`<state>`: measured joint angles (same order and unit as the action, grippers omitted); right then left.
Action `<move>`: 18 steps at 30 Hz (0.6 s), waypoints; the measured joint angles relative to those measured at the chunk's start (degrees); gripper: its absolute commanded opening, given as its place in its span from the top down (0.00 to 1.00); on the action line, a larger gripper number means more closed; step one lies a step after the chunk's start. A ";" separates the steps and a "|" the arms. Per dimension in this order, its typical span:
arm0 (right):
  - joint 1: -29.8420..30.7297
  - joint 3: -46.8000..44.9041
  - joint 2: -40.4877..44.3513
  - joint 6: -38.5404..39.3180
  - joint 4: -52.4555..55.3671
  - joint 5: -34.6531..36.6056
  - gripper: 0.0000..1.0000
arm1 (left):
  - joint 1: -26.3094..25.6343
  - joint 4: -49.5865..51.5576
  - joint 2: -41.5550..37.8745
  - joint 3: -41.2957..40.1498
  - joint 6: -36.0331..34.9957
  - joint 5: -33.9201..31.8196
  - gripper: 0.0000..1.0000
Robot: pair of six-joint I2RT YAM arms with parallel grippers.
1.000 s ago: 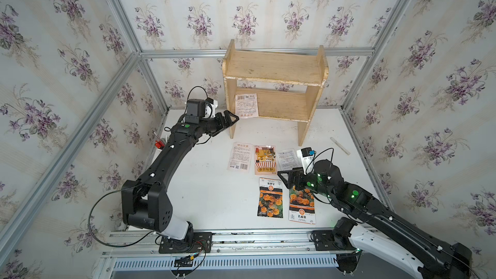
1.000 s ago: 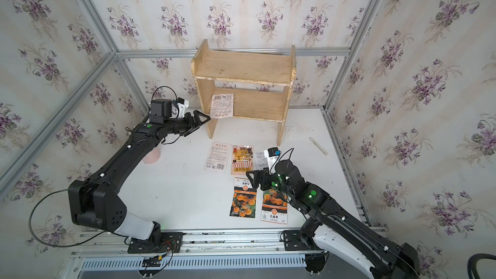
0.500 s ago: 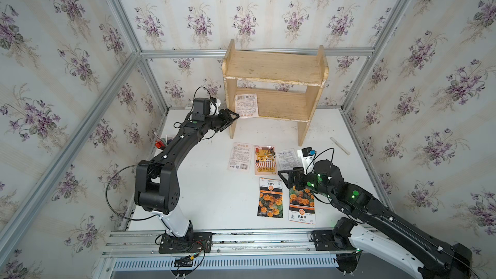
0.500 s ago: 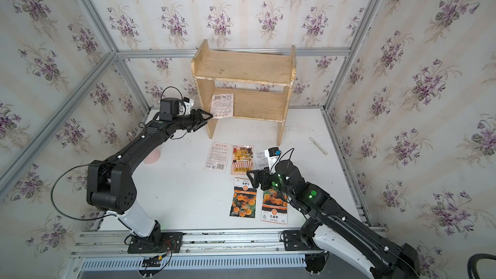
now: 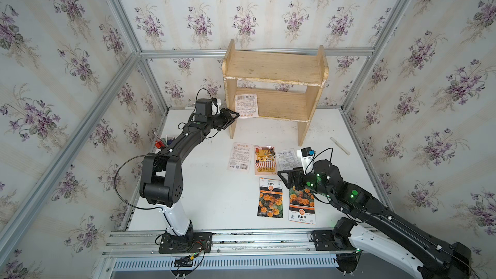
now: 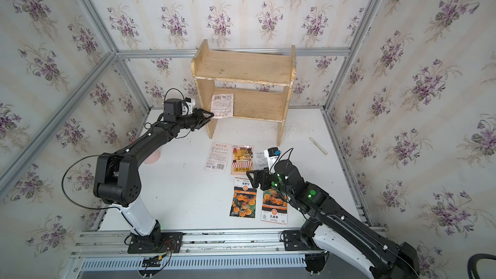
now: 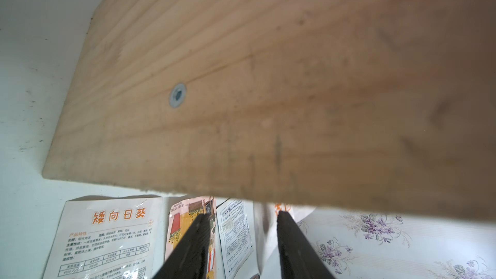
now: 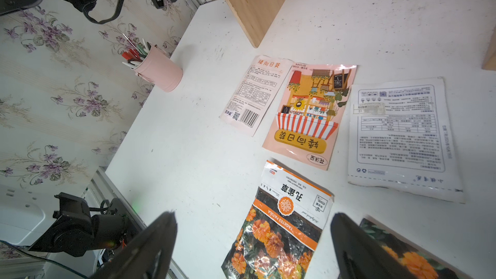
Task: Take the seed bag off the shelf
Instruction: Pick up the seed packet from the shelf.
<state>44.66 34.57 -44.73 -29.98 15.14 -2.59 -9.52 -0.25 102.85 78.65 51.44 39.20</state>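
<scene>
The pale printed paper seed bag point(image 5: 247, 105) lies on the lower board of the light wooden two-tier shelf point(image 5: 273, 67), long axis front-to-back. Its overhanging corner sits between the narrowed jaws of the nearer left gripper point(image 5: 235, 115); whether they pinch it I cannot tell

One seed bag point(image 5: 247, 105) at the left pincer point(image 5: 236, 116) tip. Five packets point(image 5: 239, 156) on the tabletop point(image 5: 209, 183), beside the right pincer point(image 5: 288, 179). One shelf point(image 5: 273, 67), one pen cup point(image 8: 158, 72), one white stick point(image 5: 340, 146).
</scene>
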 measured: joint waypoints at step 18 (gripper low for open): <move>0.00 -0.17 -0.31 -0.02 -0.04 0.15 0.06 | 0.00 -2.05 2.49 2.01 3.45 2.80 0.85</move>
<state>44.66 34.39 -45.04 -30.00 15.09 -2.44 -9.52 -2.31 105.34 80.66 54.89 42.00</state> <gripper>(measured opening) 0.940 0.182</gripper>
